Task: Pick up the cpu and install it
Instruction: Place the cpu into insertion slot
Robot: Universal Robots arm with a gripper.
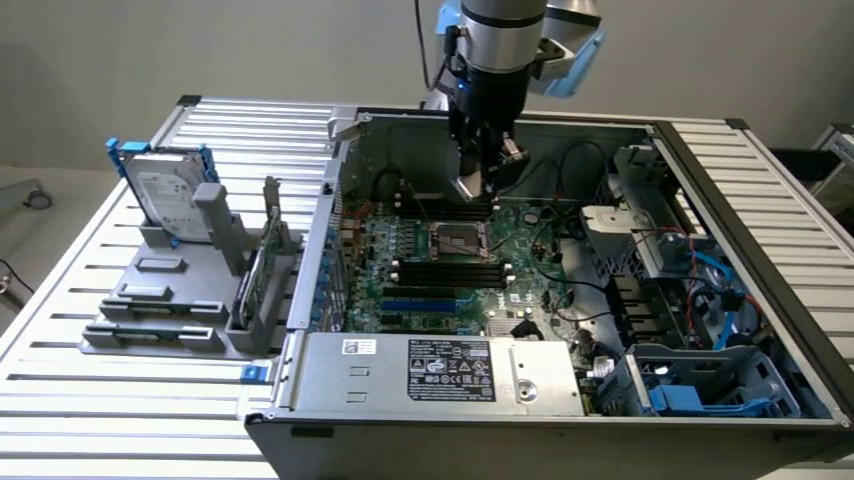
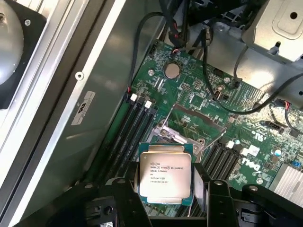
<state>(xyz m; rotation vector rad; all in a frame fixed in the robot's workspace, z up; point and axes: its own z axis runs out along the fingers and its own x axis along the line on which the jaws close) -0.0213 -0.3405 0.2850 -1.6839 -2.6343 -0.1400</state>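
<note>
Silvery metal is showing between the jaws: I am carrying the cpu (image 2: 165,172) in the gripper (image 2: 166,207), whose black fingers (image 2: 127,195) are closed on two opposite edges of the chip, with its printed lid facing the wrist camera. The chip is riding level in the grip as far as I can judge, and it is not touching anything below.

I am reading this as the carry-to-install step: pickup is done, seating is not. The socket (image 2: 189,124) is lying beneath the jaws and a little ahead of them, its metal frame swung open and the bed bare. In the exterior view the jaws are hanging inside the case (image 1: 747,190), above the socket and apart from it.

Seating is calling for care, I think. The chip's edges need squaring to the socket bed and its corner marking needs matching, though I cannot make out that marking. The descent wants to be straight and soft, since a skewed drop could bend contacts.

Room is tight. RAM slots (image 2: 135,125) are running just beside the socket on both flanks of the jaws, and black cables (image 2: 246,108) are looping beyond them. The board (image 2: 203,92) is crowded, so sideways drift is getting little allowance. The case is sitting on a slatted table (image 1: 80,400).
</note>
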